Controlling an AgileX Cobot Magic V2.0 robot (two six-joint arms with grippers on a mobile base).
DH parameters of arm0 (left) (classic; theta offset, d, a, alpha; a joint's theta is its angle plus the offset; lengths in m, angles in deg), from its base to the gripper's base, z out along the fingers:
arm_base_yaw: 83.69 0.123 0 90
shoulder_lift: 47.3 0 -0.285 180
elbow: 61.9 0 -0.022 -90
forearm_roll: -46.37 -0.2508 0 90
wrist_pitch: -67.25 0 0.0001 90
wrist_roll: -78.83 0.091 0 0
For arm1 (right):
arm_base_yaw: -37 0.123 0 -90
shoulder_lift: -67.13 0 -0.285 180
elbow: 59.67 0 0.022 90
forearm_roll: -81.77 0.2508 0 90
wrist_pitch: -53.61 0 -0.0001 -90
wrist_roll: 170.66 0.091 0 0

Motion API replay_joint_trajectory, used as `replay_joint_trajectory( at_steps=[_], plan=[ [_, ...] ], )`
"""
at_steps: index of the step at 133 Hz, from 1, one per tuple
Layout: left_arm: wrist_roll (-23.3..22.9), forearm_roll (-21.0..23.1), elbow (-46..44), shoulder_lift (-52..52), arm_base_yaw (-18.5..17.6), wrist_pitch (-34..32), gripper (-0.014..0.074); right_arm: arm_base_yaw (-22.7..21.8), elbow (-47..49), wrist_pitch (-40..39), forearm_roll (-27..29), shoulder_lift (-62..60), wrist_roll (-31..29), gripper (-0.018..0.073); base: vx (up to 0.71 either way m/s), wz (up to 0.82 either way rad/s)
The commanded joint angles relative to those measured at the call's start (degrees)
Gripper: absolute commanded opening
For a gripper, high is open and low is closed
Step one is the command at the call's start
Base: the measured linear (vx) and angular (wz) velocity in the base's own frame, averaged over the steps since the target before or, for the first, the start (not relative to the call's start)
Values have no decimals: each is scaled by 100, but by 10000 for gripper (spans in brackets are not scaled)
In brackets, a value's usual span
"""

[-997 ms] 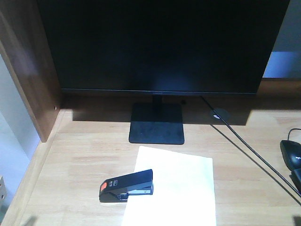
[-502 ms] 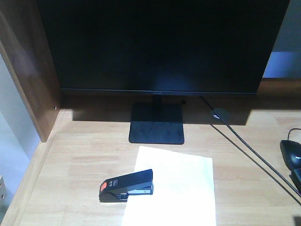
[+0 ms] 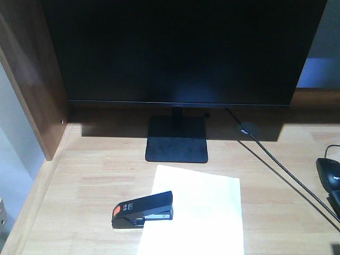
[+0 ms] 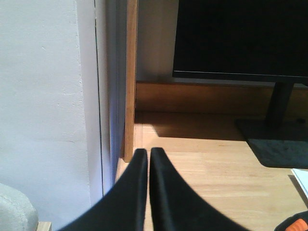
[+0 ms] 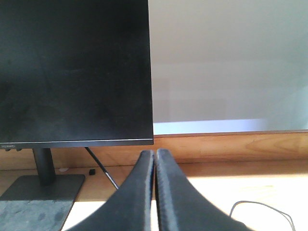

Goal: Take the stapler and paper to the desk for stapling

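Nearest, the small black stapler with an orange-red patch [image 3: 142, 209] lies on the left edge of the plain white paper sheet [image 3: 199, 212], both on the light plank-wood surface [image 3: 95, 180]. So fetching looks done; stapling remains, needing a press on the stapler's top. The left gripper [image 4: 148, 159] and right gripper [image 5: 155, 160] hang with jaws clenched and empty, before the matte black monitor [image 3: 180, 48].

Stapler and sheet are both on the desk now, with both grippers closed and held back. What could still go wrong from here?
The stapler sits with only its front end over the left edge of the paper; pressing there could skew the loose sheet or staple too near the edge. The sheet's near end runs out of frame, so it may overhang the desk and slide. The right gripper hangs close to the monitor cable and could snag it; the left gripper is beside the side panel.
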Motion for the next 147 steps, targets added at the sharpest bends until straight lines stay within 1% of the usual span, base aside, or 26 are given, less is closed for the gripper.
replay_joint_trajectory(
  at_steps=[1, 132, 139, 147],
  plan=[
    [-15, -11, 54, 93, 3, -467, -6, -2, 165, -149, -74, 48, -43, -10, 0, 0],
    [-15, -11, 54, 93, 3, -438, -6, -2, 165, -142, -114, 48, -43, -10, 0, 0],
    [-15, -11, 54, 93, 3, -438, -6, -2, 165, -142, -72, 48, -49, -10, 0, 0],
    [-15, -11, 54, 93, 3, -438, -6, -2, 165, -142, 130, 48, -218, -10, 0, 0]
  ],
)
